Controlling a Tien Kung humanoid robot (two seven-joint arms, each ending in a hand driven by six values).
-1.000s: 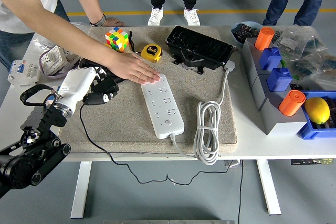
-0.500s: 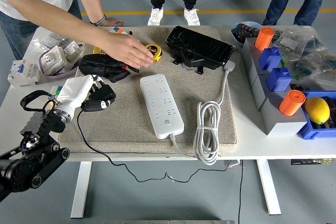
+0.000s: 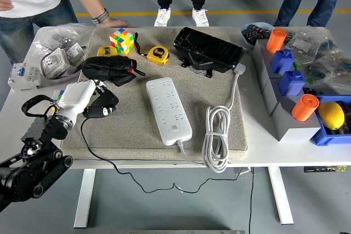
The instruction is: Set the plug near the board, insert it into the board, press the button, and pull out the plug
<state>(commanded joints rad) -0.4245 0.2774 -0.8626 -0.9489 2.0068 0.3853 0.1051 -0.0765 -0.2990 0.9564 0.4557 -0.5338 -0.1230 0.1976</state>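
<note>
A white power strip (image 3: 169,109) lies lengthwise in the middle of the grey mat (image 3: 137,130), its button (image 3: 175,128) near the front end. Its own white cord (image 3: 216,138) is coiled to the right. My left hand (image 3: 103,105) rests on the mat's left part, about a hand's width left of the strip. Its black fingers are curled round a black plug. The plug's thin black cable (image 3: 93,143) runs from the hand over the table's front edge. No right arm shows. A person's hand (image 3: 112,23) rests on the table's far edge.
A black pouch (image 3: 109,69) lies just behind my hand. Behind the strip are a Rubik's cube (image 3: 122,40), a yellow tape measure (image 3: 158,54) and a black bag (image 3: 211,50). Grey and blue bins (image 3: 285,80) with orange cylinders and a lemon (image 3: 331,114) fill the right side. Wall sockets (image 3: 55,61) sit far left.
The person's arm, which lay on the strip's far end, has drawn back off the table. My left hand with the plug has come down slightly.
</note>
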